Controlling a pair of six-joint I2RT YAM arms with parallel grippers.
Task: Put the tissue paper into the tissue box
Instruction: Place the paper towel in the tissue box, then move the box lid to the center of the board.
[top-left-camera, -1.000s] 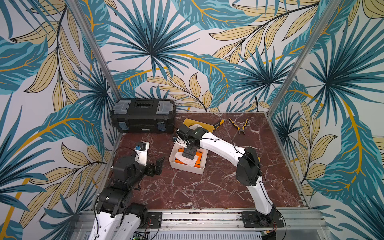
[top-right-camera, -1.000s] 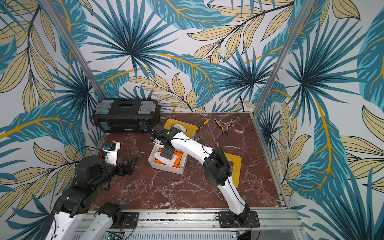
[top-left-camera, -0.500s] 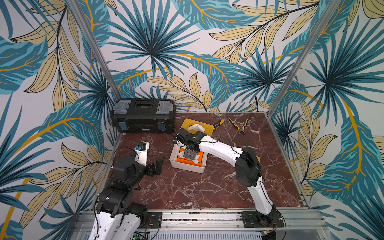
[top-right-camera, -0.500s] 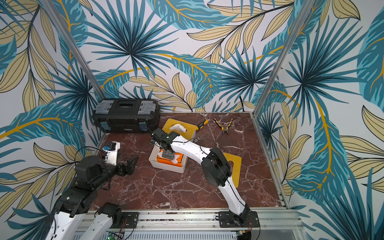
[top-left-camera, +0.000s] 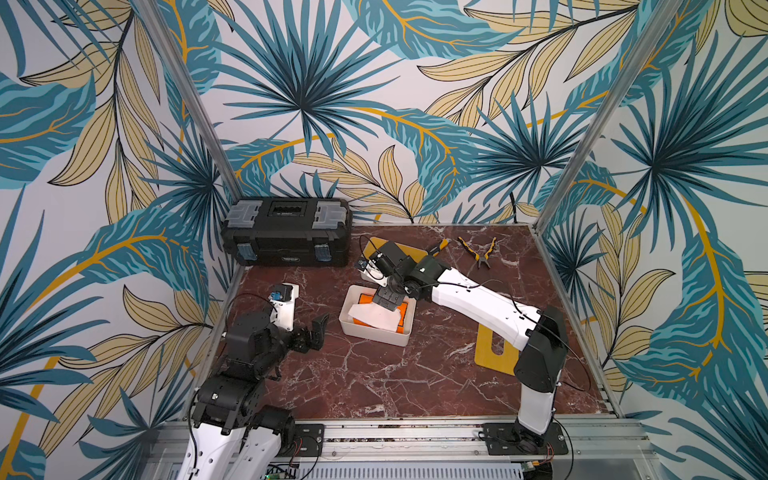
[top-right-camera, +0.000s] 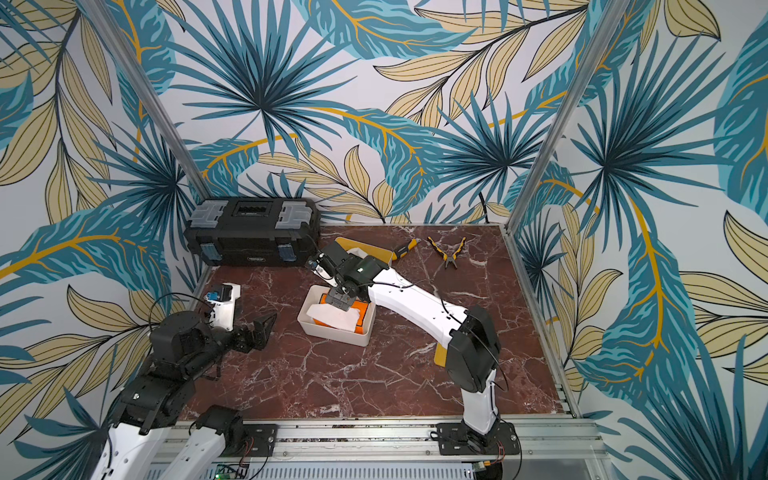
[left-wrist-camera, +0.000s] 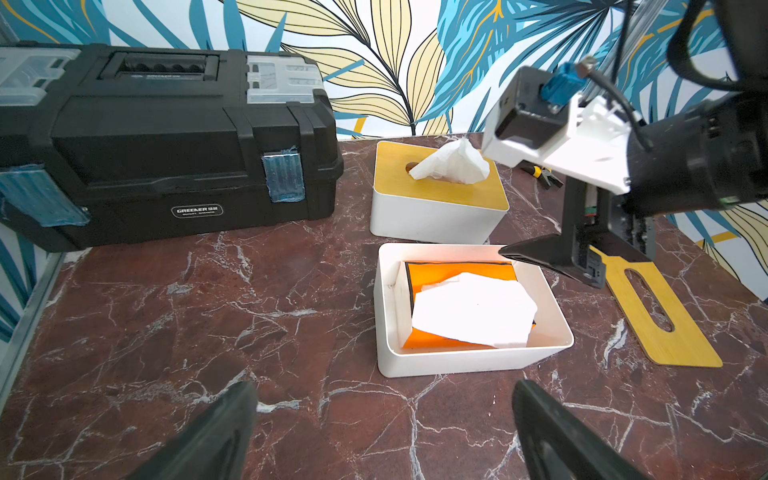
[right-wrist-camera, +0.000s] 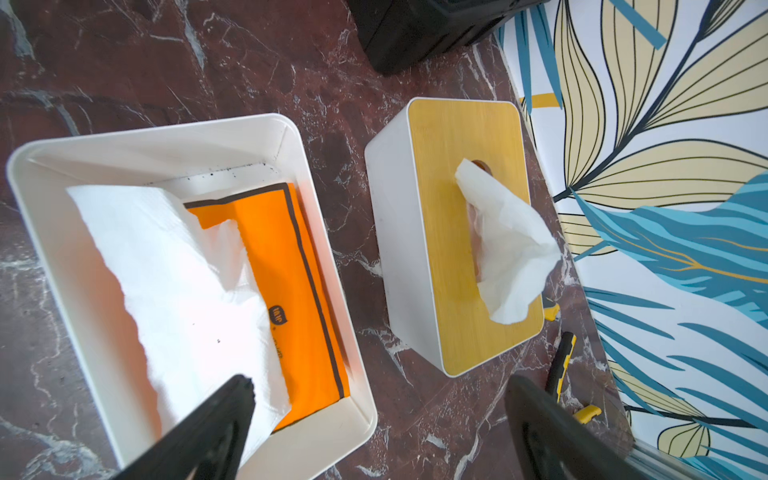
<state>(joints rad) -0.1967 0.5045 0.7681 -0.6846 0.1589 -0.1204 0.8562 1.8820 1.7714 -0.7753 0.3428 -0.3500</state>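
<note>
Both top views show the open white tissue box (top-left-camera: 374, 336) (top-right-camera: 332, 334) near the middle of the marble desk (top-left-camera: 374, 382). The tissue paper (top-left-camera: 372, 316) (top-right-camera: 332, 316) lies inside it, a white sheet draped over an orange pack (top-left-camera: 361, 298). The right fingers (top-left-camera: 382, 300) (top-right-camera: 338, 300) hang over the box's far end, spread apart. The left fingers (top-left-camera: 321, 323) (top-right-camera: 266, 322) are also spread, holding nothing, off to the box's left. A black toolbox (top-left-camera: 286, 237) sits at the back, pliers (top-left-camera: 478, 251) lie toward the far right, and a loose yellow lid (top-left-camera: 490, 355) lies flat by the right arm.

Left wrist view: the left fingers (left-wrist-camera: 216, 436) stand wide, well short of the box (left-wrist-camera: 457, 361). The paper (left-wrist-camera: 469, 311) rests below the rim, and one right finger (left-wrist-camera: 536, 253) hovers above the rim, clear of it. Just behind stands a second, lidded box (left-wrist-camera: 432, 216) with a tissue poking out.

Right wrist view: the right fingers (right-wrist-camera: 208, 432) gape wide, empty, one over the paper (right-wrist-camera: 178, 270) in the box (right-wrist-camera: 54, 232), beside the lidded box (right-wrist-camera: 457, 208).
</note>
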